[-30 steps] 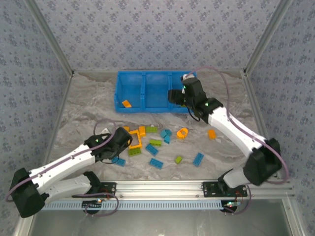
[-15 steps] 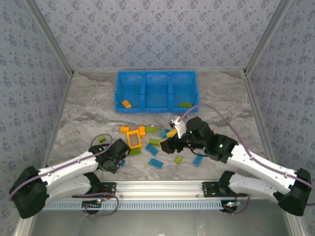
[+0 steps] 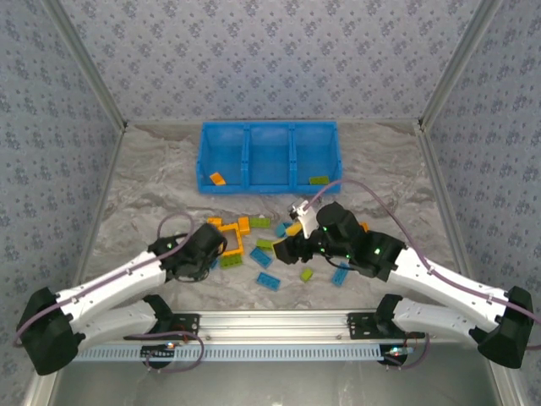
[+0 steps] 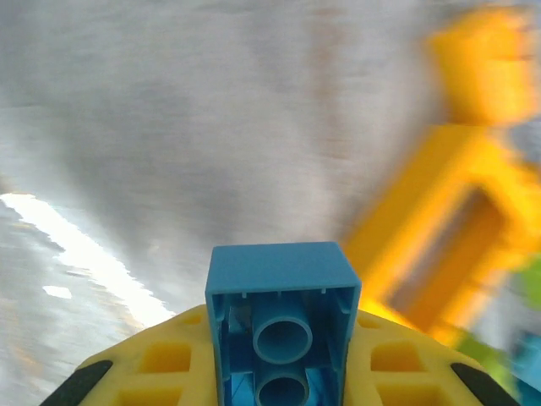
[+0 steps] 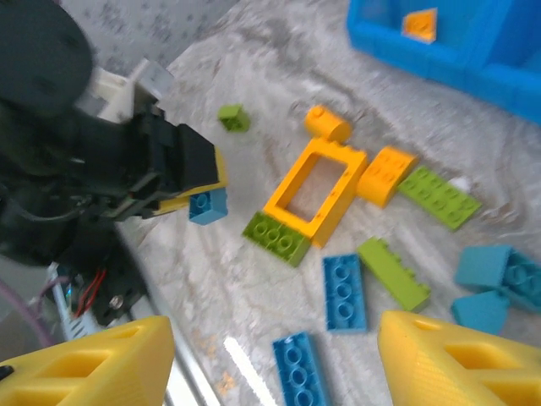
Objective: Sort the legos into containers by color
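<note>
left gripper (image 4: pixel 283 342) clamped on blue brick (image 4: pixel 282 272), beside orange frame (image 5: pixel 314 190) | right gripper (image 5: pixel 275 351) spread, empty | brick judged light, rigid, slick; pinch flat side walls, clear of studs

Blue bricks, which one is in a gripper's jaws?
The blue brick that the left gripper clamps, hollow underside toward its wrist camera; the other blue bricks lie loose on the table.

Loose legos (image 3: pixel 269 282) before the containers (image 3: pixel 246 156)
</note>
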{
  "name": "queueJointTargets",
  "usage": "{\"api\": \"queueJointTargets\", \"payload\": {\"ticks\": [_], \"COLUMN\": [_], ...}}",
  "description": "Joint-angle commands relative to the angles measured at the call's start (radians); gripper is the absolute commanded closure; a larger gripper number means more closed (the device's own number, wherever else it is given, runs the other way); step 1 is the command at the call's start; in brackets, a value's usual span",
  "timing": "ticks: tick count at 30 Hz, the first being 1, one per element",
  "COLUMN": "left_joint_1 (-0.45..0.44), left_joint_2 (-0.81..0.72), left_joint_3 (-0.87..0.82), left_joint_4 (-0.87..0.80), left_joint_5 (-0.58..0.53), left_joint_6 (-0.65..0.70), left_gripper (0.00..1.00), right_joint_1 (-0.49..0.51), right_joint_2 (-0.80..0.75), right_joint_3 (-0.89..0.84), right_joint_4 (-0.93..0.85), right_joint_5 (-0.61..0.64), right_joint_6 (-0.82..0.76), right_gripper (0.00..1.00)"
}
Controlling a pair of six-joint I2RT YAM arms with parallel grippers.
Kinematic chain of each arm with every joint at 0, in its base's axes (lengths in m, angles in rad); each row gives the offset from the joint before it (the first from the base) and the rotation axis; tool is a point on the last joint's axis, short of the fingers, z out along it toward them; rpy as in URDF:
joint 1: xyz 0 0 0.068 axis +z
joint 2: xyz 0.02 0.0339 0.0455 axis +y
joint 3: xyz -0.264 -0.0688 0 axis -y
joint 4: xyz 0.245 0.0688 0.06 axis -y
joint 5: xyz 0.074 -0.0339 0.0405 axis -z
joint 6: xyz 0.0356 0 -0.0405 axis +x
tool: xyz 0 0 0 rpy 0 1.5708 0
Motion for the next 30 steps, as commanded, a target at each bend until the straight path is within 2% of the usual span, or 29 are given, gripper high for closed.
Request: {"api": "queueJointTargets", "payload": {"ticks": [1, 5, 9, 11, 13, 16, 20, 25, 30], "left_joint_1": [0.023, 0.062, 0.148, 0.168, 0.184, 0.208, 0.224, 0.226, 0.226], "left_joint_2": [0.152, 0.437, 0.738, 0.896, 1.063, 1.264, 1.400, 1.462, 1.526], "left_joint_3": [0.258, 0.605, 0.947, 1.159, 1.390, 1.640, 1.769, 1.767, 1.772], "left_joint_4": [0.035, 0.005, -0.031, -0.107, -0.201, -0.304, -0.327, -0.264, -0.271], "left_joint_5": [-0.045, 0.023, 0.153, 0.150, 0.136, 0.144, 0.137, 0.145, 0.147], "left_joint_6": [0.339, 0.620, 0.841, 0.937, 1.010, 1.047, 1.068, 1.102, 1.096], "left_gripper": [0.83, 0.84, 0.86, 0.86, 0.86, 0.87, 0.87, 0.87, 0.86], "right_joint_1": [-0.006, -0.075, -0.144, -0.160, -0.176, -0.205, -0.225, -0.230, -0.232], "right_joint_2": [-0.006, 0.006, 0.020, 0.019, 0.015, 0.002, -0.010, -0.015, -0.022], "right_joint_3": [0.099, 0.142, 0.171, 0.171, 0.168, 0.159, 0.154, 0.143, 0.131], "right_joint_4": [-0.024, -0.012, -0.010, -0.009, -0.013, -0.010, -0.010, -0.017, -0.023], "right_joint_5": [0.242, 0.331, 0.320, 0.341, 0.378, 0.398, 0.397, 0.379, 0.377], "right_joint_6": [0.008, 0.042, 0.079, 0.093, 0.121, 0.166, 0.196, 0.205, 0.216], "right_gripper": [0.30, 0.29, 0.30, 0.30, 0.31, 0.31, 0.31, 0.31, 0.30]}}
